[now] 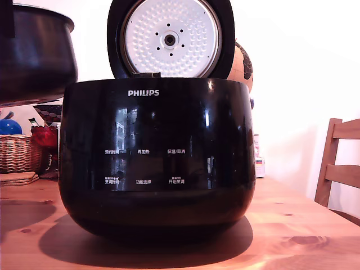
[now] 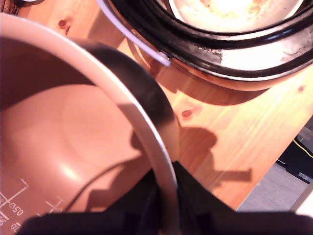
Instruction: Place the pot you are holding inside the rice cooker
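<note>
Arm: barely showing in the exterior view; only a dark vertical strip at the top corner on that view's left, above the pot. In the wrist view the camera is looking down along the hand onto the pot and the desk.

Hand [image 2: 166, 205]: its dark fingers [image 2: 139, 198] are sitting one on each side of the pot's rim, one inside and one outside, closed tight on the wall. Nothing else is touching the hand.

Pot [image 1: 34, 53]: hanging in the air at the upper part of the exterior view's left, clear of the desk, roughly level, its base about as high as the cooker's top edge. It is beside the cooker, not over the opening. The wrist view is showing its pale rim [image 2: 122, 105], a copper-toned inside with white measuring marks, and a dark outer wall.

Cooker [image 1: 157, 152]: standing on the desk in the middle of the exterior view, glossy black, "PHILIPS" on the front, white button labels below. Its lid [image 1: 170, 38] is standing open and upright, the dimpled white plate facing the camera. In the wrist view its open cavity [image 2: 234, 12] is lying just past the pot's rim.

Desk [image 1: 304, 225]: bare pine with knots.

Other: woven basket [image 1: 19, 153] behind the pot; wooden chair [image 1: 340, 169] at the exterior view's right.
</note>
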{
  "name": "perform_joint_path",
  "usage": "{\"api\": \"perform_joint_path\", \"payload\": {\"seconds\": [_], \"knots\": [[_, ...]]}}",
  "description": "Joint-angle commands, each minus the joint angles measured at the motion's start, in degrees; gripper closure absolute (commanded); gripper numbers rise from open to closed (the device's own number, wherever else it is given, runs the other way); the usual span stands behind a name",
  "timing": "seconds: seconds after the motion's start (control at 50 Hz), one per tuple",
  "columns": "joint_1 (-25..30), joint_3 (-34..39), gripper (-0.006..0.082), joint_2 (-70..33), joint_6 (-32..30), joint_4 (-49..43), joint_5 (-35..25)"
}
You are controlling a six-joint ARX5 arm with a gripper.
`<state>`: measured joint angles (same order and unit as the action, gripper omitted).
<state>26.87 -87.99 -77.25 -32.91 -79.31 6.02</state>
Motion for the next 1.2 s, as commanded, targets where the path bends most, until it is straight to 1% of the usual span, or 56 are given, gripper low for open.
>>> {"api": "perform_joint_path", "payload": {"seconds": [0.0,0.3,0.52,0.66,0.98,1.18], "knots": [[0.22,-1.62,0.0790,1.64,0.33,1.33,1.11],[0.37,-1.73,0.0790,2.21,0.31,1.42,1.11],[3.39,-3.63,0.0790,4.00,0.33,2.91,1.01],[7.45,-5.22,0.0790,4.55,0.33,3.54,-0.07],[19.15,-5.90,0.0790,4.55,-0.17,4.92,-0.42],[24.06,-5.90,0.0790,4.48,-0.72,6.51,-1.11]]}}
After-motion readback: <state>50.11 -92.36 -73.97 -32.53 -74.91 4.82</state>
